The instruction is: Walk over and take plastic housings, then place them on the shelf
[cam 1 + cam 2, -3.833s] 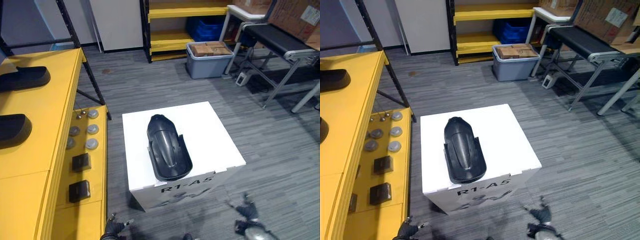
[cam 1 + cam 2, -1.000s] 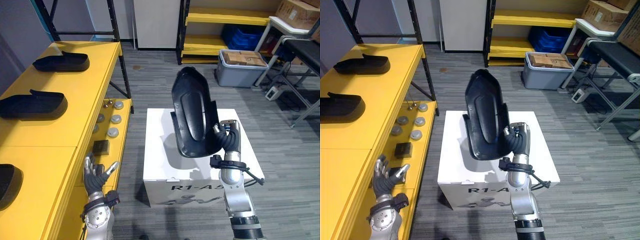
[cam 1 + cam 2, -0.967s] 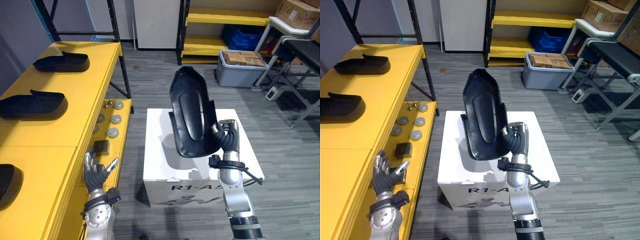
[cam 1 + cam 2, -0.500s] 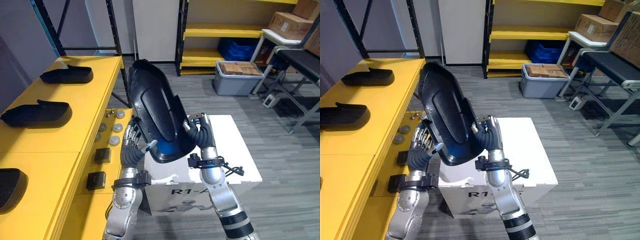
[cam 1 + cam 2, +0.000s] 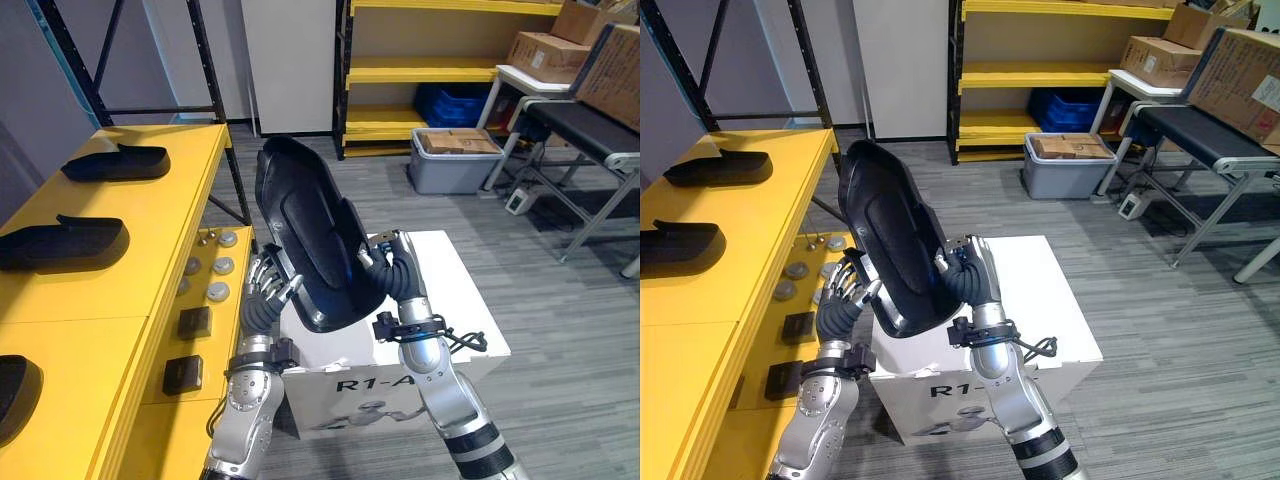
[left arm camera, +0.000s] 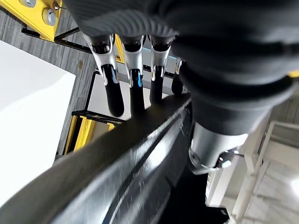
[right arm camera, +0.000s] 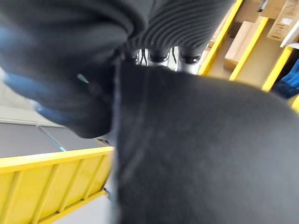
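A large black plastic housing (image 5: 310, 240) is held upright in the air, above the left edge of the white box (image 5: 455, 300). My right hand (image 5: 395, 275) is shut on its lower right rim, fingers curled round the edge. My left hand (image 5: 262, 295) is against its lower left side from below. In the left wrist view the straight fingers (image 6: 114, 93) lie over the housing's rim (image 6: 117, 186). The right wrist view has the housing's dark shell (image 7: 210, 154) close in front. Three more black housings (image 5: 115, 162) (image 5: 60, 243) (image 5: 10, 395) lie on the yellow shelf (image 5: 130, 300) at the left.
Small round and square parts (image 5: 195, 320) lie on the shelf's lower yellow ledge. A grey bin of cardboard boxes (image 5: 455, 158) stands on the floor behind the box. A yellow rack (image 5: 400, 75) is at the back and a black bench (image 5: 580, 120) at the right.
My left hand has come up from beside the shelf to the housing's lower left side. The housing has swung left toward the shelf in my right hand. The camera has shifted.
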You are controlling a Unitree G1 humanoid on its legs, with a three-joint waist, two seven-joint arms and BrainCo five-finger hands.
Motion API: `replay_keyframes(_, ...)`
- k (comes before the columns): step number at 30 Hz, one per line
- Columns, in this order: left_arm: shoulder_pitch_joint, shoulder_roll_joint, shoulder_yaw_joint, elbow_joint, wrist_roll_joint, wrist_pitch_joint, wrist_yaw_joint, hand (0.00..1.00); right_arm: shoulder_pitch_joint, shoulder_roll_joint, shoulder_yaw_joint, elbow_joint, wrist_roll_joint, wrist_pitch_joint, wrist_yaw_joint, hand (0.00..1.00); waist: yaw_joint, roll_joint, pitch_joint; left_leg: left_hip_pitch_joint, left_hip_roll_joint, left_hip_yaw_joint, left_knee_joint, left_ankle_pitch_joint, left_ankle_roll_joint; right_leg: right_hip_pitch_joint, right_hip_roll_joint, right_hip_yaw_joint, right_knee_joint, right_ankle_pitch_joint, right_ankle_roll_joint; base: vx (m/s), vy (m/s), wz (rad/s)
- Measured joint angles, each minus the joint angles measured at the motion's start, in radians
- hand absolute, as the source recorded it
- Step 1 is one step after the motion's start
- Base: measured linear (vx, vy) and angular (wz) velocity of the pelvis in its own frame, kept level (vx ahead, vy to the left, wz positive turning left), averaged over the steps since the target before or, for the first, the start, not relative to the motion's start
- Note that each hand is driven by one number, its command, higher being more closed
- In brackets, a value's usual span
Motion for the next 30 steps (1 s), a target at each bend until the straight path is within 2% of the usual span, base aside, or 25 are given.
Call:
replay_keyframes(5, -0.001, 0.022, -0.027, 0.001, -0.055, 0.007, 0.002, 1.0, 0.0, -0.011, 0.043, -0.018, 0.0, -0.011, 0.0, 1.0, -0.018, 0.002, -0.01, -0.015, 0.0, 0.0, 0.006, 0.0, 0.0, -0.011, -0.001, 0.0, 0.0, 0.004, 0.0, 0.0, 0.0, 0.0)
replay_keyframes(8, -0.004, 0.021, -0.071, 0.001, -0.092, 0.023, 0.0, 1.0, 0.001, -0.018, 0.059, -0.018, 0.0, -0.017, -0.001, 1.0, -0.02, 0.004, -0.018, -0.014, 0.0, 0.0, 0.007, 0.0, 0.0, -0.011, -0.001, 0.0, 0.0, 0.005, 0.0, 0.0, 0.0, 0.0)
replay_keyframes(13, -0.006, 0.021, -0.079, 0.001, -0.093, 0.024, -0.003, 1.0, 0.011, -0.022, 0.061, -0.015, 0.001, -0.034, -0.001, 1.0, -0.022, 0.015, -0.028, -0.012, 0.0, 0.0, 0.007, 0.0, 0.0, -0.009, -0.001, 0.0, 0.0, 0.005, -0.001, 0.0, 0.0, 0.0)
replay_keyframes(14, -0.006, 0.021, -0.078, 0.001, -0.094, 0.025, -0.003, 1.0, 0.015, -0.022, 0.061, -0.013, 0.002, -0.041, -0.002, 0.0, -0.022, 0.017, -0.031, -0.012, 0.001, 0.0, 0.007, 0.0, 0.0, -0.009, 0.0, 0.0, 0.0, 0.005, -0.001, 0.0, 0.0, 0.0)
replay_keyframes(23, -0.006, 0.023, -0.07, 0.022, -0.089, 0.041, -0.006, 1.0, 0.056, -0.037, 0.056, 0.022, 0.034, -0.077, 0.003, 0.0, -0.023, 0.017, -0.043, -0.01, 0.002, 0.005, 0.007, 0.0, 0.0, -0.008, 0.001, 0.002, 0.0, 0.007, -0.003, 0.0, 0.0, 0.0)
replay_keyframes(30, -0.036, 0.014, -0.047, 0.001, 0.008, 0.061, -0.077, 1.0, 0.105, -0.081, -0.072, -0.05, 0.197, -0.107, 0.108, 0.0, -0.02, 0.016, -0.042, 0.009, 0.004, 0.021, 0.003, -0.002, 0.0, 0.002, 0.003, 0.019, 0.0, 0.008, -0.003, 0.0, 0.005, -0.06)
